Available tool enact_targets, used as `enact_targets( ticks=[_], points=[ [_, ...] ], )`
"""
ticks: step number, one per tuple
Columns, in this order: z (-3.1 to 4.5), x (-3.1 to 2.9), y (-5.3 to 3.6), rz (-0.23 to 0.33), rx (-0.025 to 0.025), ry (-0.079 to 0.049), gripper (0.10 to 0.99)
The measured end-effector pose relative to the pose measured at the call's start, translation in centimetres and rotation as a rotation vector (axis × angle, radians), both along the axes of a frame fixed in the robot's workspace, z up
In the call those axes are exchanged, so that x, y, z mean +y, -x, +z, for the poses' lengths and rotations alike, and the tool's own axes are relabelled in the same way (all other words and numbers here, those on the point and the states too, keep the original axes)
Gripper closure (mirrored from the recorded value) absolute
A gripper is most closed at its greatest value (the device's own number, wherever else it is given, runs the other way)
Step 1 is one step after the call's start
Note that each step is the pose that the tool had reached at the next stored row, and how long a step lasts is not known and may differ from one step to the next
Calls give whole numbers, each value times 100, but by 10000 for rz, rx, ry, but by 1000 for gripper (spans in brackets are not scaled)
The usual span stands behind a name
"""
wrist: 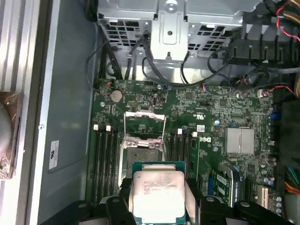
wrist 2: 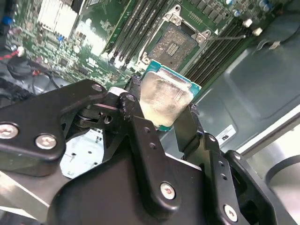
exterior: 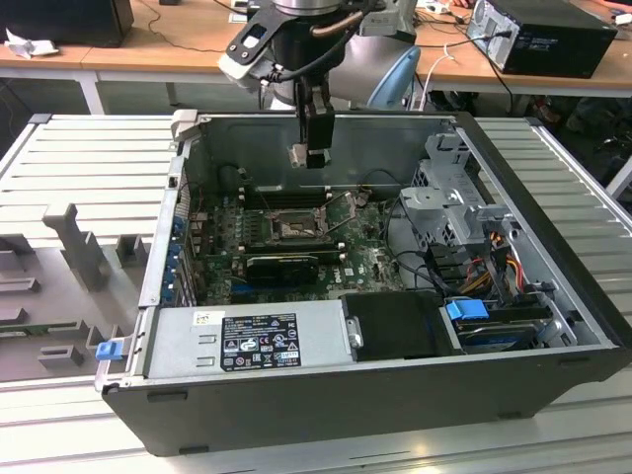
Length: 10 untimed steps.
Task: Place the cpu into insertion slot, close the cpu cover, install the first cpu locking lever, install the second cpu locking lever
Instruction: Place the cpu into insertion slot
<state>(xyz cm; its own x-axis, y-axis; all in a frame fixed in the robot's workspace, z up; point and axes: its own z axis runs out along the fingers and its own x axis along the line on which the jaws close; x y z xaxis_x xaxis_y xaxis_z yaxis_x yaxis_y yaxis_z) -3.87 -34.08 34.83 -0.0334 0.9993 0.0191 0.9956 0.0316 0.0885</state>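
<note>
My gripper (exterior: 316, 156) hangs above the open computer case, shut on the cpu (exterior: 299, 155), a small square chip with a dull silver face. In both wrist views the cpu (wrist 2: 164, 96) (wrist: 157, 190) sits clamped by its edges between the black fingers (wrist 2: 136, 117). The insertion slot (exterior: 293, 229) lies on the green board below the chip, with its brownish centre (wrist 2: 176, 42) bare. The slot (wrist: 140, 152) is some way below the chip, apart from it. The cpu cover (wrist: 145, 123) stands swung up and open at the slot's side toward the drive cage.
The grey case walls (exterior: 326, 133) ring the board. A power supply (exterior: 262, 341) fills the near side and a drive cage (exterior: 454, 202) stands at the exterior view's right. A long black card (exterior: 281, 265) lies near the slot. Memory slots (wrist: 105, 159) flank the socket.
</note>
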Motion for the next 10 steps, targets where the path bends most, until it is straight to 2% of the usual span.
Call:
enact_targets(
  ticks=[10],
  points=[
    [-27, 0, 0, -2825, 0, 1, 557]
  ],
)
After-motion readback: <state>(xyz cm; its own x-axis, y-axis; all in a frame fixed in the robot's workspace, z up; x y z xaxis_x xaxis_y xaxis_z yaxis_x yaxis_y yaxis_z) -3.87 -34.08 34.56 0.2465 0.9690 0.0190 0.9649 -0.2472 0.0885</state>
